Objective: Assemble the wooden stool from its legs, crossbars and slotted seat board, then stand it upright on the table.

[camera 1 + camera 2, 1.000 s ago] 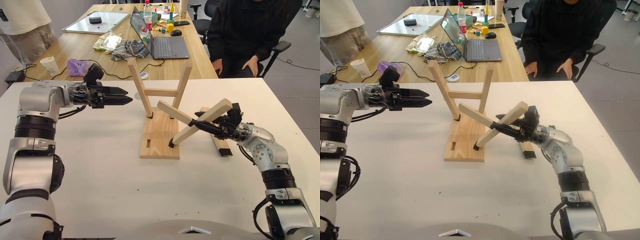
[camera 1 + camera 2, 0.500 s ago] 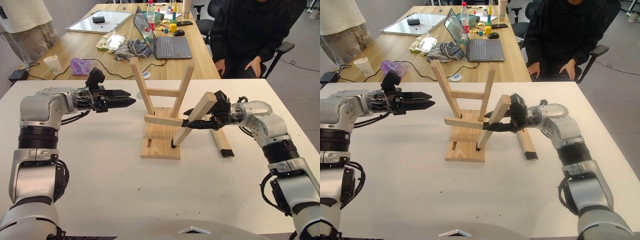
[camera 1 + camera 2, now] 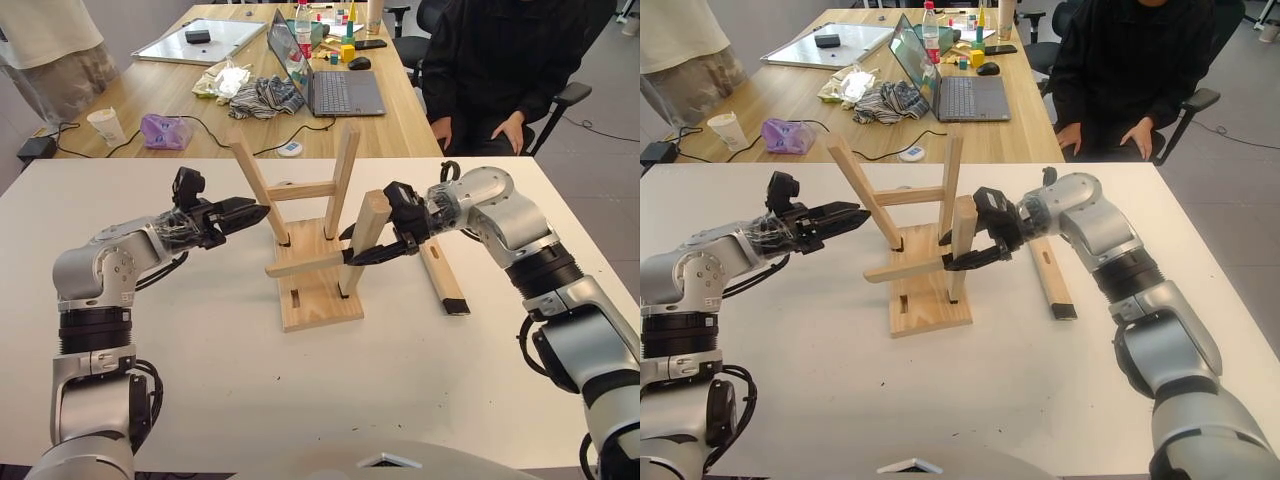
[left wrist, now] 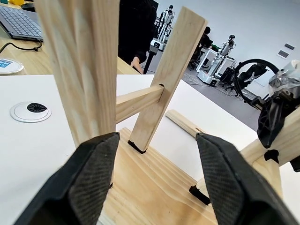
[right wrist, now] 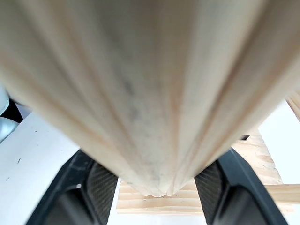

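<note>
- the seat board (image 3: 318, 302) lies flat on the white table (image 3: 200, 340).
- two back legs (image 3: 342, 175) stand up in it, joined by a bar (image 3: 300, 190).
- the right gripper (image 3: 362, 254) is closed tight on a third leg (image 3: 372, 215) standing on the board.
- the left gripper (image 3: 260, 211) is part open, holding nothing, just beside a back leg.
- a spare leg (image 3: 440, 278) lies nearby.
</note>
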Tool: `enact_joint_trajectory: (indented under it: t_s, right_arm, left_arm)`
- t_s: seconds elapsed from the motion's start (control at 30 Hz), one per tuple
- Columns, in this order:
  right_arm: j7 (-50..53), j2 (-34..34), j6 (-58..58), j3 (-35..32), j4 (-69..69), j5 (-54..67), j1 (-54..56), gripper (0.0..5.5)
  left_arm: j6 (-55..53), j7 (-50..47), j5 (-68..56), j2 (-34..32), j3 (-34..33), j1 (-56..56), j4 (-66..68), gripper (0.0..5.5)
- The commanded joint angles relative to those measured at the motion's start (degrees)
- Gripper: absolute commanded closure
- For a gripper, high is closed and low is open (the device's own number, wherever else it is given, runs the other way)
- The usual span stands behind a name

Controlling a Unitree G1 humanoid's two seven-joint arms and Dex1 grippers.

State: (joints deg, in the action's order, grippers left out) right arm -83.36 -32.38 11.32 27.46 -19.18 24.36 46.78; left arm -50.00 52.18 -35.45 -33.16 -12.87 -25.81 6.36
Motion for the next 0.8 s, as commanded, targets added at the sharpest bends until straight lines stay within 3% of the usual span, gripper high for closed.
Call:
enact_joint_trajectory:
  t_s: [0.03, 0.33, 0.57, 0.67, 0.8]
  right_arm:
    - [2.30, -3.32, 1.57, 13.07, -5.77, -16.28, -14.76, 3.44]
    - [0.32, 1.49, 2.18, 21.97, -26.39, -24.23, -11.83, 3.44]
    - [1.16, 0.86, -1.21, 26.47, -30.92, -27.28, -14.67, 3.44]
    - [3.01, 0.07, -2.46, 26.19, -31.15, -26.61, -15.97, 3.44]
    - [6.02, -0.34, -0.99, 19.18, -26.89, -19.91, -14.78, 3.44]
  left_arm:
    - [0.73, -3.79, -1.26, 1.74, -2.59, 2.71, -2.68, 2.52]
    - [2.42, -8.93, -3.65, 6.06, -4.99, 6.51, -6.15, 2.52]
    - [3.10, -10.96, -4.28, 7.68, -5.67, 6.60, -6.55, 2.52]
    - [3.97, -11.01, -4.10, 7.38, -6.10, 6.03, -5.48, 2.52]
    - [4.99, -11.40, -4.03, 7.12, -6.77, 6.07, -4.68, 2.52]
